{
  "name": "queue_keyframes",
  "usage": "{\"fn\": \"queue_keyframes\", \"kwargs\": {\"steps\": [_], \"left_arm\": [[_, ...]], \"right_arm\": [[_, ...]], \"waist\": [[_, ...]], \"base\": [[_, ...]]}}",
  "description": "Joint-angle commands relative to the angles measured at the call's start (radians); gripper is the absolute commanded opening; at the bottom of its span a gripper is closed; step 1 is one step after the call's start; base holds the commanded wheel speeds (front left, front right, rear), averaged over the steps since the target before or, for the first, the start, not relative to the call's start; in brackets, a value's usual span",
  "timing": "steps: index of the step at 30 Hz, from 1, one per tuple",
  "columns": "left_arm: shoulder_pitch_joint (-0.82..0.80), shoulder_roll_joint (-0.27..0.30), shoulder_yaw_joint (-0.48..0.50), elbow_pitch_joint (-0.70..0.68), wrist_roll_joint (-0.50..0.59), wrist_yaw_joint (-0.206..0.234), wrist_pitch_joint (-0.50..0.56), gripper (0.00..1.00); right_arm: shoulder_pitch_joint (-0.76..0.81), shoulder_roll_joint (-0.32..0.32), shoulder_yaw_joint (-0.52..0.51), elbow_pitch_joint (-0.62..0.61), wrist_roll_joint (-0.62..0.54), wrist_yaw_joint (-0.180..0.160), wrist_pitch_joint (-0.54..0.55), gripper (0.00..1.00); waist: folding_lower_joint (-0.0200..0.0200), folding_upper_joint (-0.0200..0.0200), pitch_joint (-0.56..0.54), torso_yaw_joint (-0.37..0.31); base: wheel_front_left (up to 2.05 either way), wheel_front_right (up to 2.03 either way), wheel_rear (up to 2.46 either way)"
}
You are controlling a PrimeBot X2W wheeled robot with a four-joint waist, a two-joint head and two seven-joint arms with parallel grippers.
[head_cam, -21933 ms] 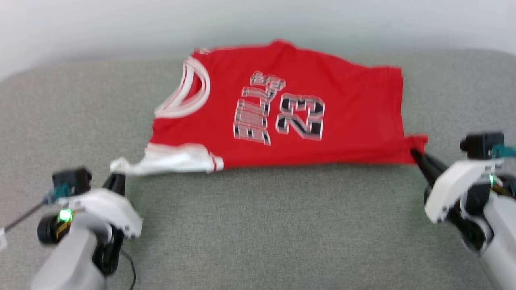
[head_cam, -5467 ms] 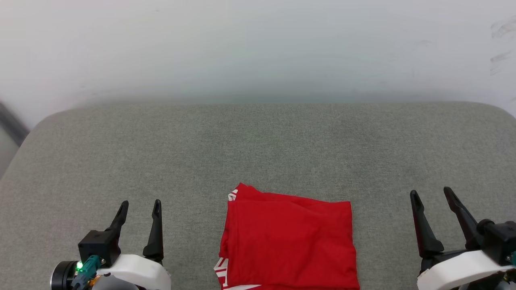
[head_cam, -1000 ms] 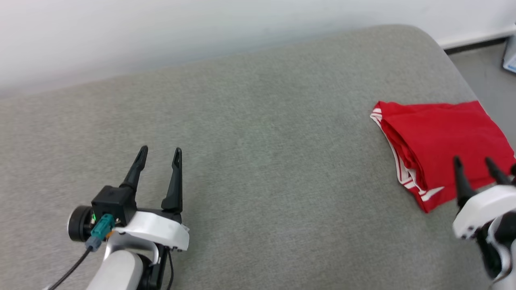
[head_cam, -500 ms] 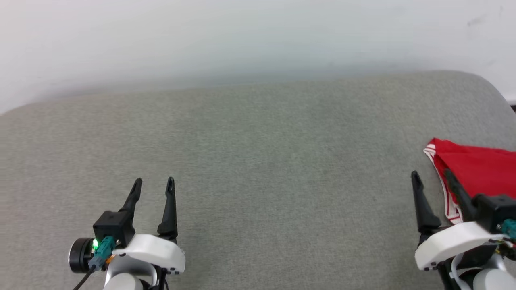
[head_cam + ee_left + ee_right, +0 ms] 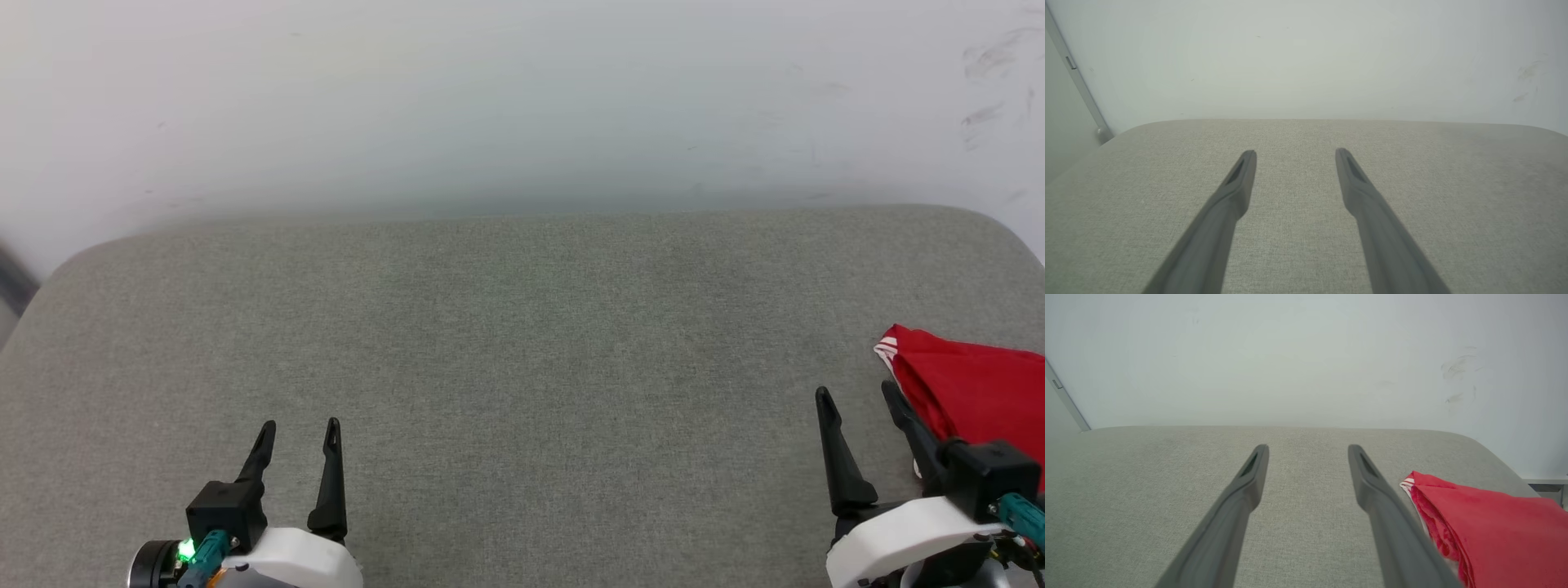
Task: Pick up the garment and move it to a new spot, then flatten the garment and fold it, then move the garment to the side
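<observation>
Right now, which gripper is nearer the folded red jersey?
Right. The right gripper is just beside the folded red jersey, which lies to its right on the grey cushion. The left gripper is far off across the cushion, to the jersey's left.

The garment (image 5: pixel 971 384) is found lying on the padded surface (image 5: pixel 522 343) at the right edge of the head view, partly cut off by the frame. The right gripper (image 5: pixel 854 389) is placed at lower right, just left of the garment. The left gripper (image 5: pixel 300 424) is placed at lower left, well apart from it. The wall (image 5: pixel 522 98) is seen behind the surface, across the upper frame.
</observation>
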Motion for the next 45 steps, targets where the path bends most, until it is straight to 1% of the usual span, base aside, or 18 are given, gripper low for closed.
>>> {"fn": "queue_keyframes", "kwargs": {"steps": [1,10,21,22,25,33,45], "left_arm": [[0.011,0.004,0.001,-0.001,0.008,0.005,-0.007,1.00],[0.019,0.003,0.003,0.002,0.016,-0.008,-0.007,1.00],[0.022,-0.002,0.016,-0.003,0.005,-0.011,-0.007,1.00],[0.014,-0.003,0.014,-0.002,0.005,-0.010,0.000,0.00],[0.016,-0.011,0.019,0.007,-0.014,-0.016,0.007,0.00],[0.004,-0.034,0.060,0.012,-0.152,-0.047,0.049,0.00],[-0.014,-0.065,0.113,0.021,-0.329,-0.089,0.102,0.00]], "right_arm": [[0.012,0.004,0.008,-0.003,0.001,-0.001,0.000,1.00],[0.004,0.005,0.014,0.013,0.011,-0.001,-0.004,1.00],[-0.012,0.005,0.017,0.026,0.016,-0.001,-0.012,1.00],[-0.004,0.001,0.017,0.024,0.012,0.000,-0.008,0.00],[-0.003,0.001,0.017,0.041,0.032,0.000,-0.008,0.00],[-0.022,0.001,0.007,0.067,0.206,0.000,0.009,0.00],[-0.046,0.001,-0.006,0.102,0.423,0.000,0.029,0.00]], "waist": [[0.0002,0.0000,-0.001,0.001],[0.0002,0.0000,-0.003,0.007],[0.0002,0.0000,0.002,-0.002],[0.0002,0.0000,0.002,-0.002],[0.0003,0.0000,0.003,-0.002],[0.0002,0.0000,0.004,-0.001],[0.0002,0.0000,0.007,0.002]], "base": [[0.00,0.00,0.00],[0.00,0.00,0.00],[0.00,0.00,0.00],[0.00,0.00,0.00],[0.00,0.00,0.00],[0.00,0.00,0.00],[0.00,0.00,0.00]]}}
